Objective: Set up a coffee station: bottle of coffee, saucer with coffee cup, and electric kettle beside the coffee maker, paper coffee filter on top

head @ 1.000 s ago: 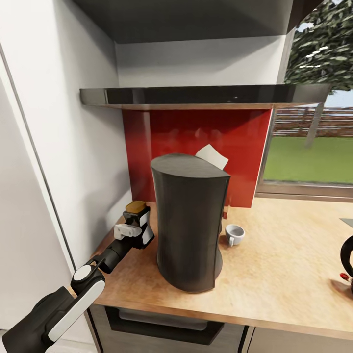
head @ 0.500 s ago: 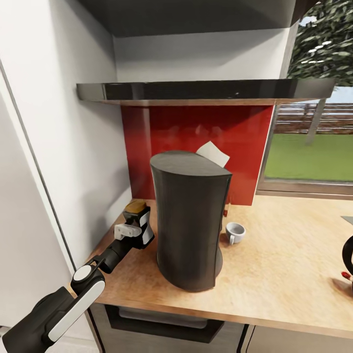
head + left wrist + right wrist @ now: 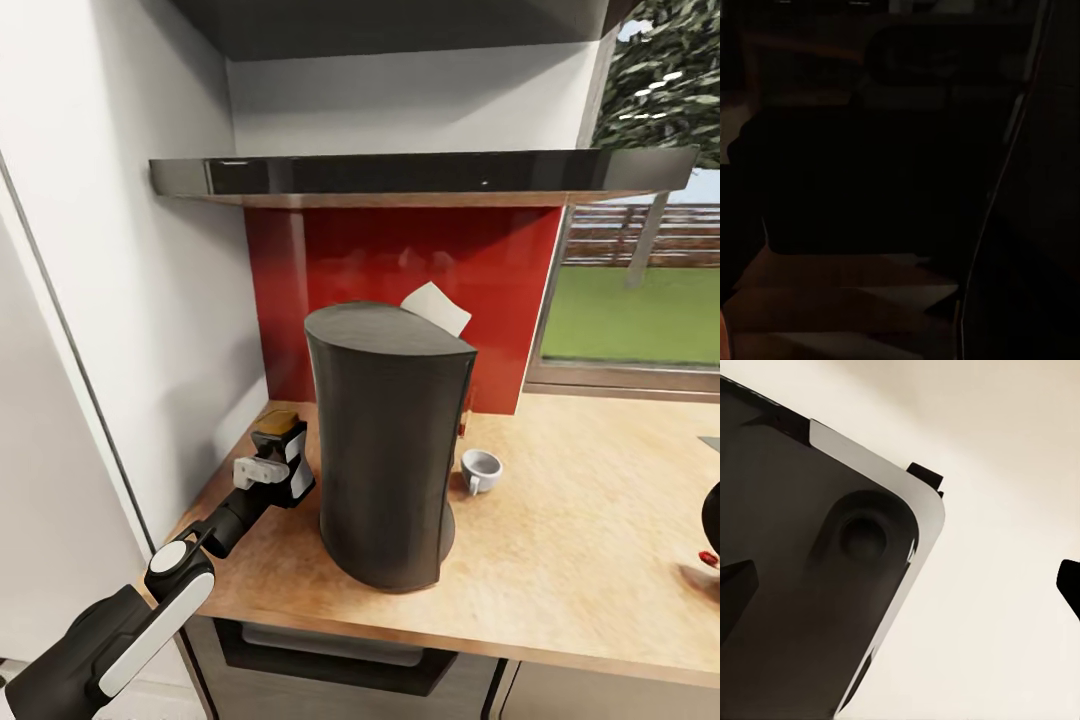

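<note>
The tall dark coffee maker (image 3: 388, 450) stands on the tan kitchen countertop (image 3: 590, 520). A white paper coffee filter (image 3: 436, 307) lies on its top rear edge. The bottle of coffee (image 3: 277, 421), with a golden cap, is held above the counter just left of the machine, and my left gripper (image 3: 283, 464) is shut around its body. The white coffee cup (image 3: 481, 470) sits on the bare counter to the machine's right. The electric kettle (image 3: 712, 522) peeks in at the right edge. The glossy black kitchen shelf (image 3: 420, 175) hangs above. The saucer is out of view. My right gripper (image 3: 904, 585) is open.
A white wall panel (image 3: 150, 300) closes the left side, close to the bottle. A red backsplash (image 3: 400, 270) is behind the machine and a window (image 3: 640, 320) at the right. The right wrist view looks at a dark rounded body (image 3: 810, 585) over a pale floor.
The kitchen in the head view has shifted, so the camera moved. The left arm and bottle hold their places in the view, while the coffee maker and cup have shifted slightly up.
</note>
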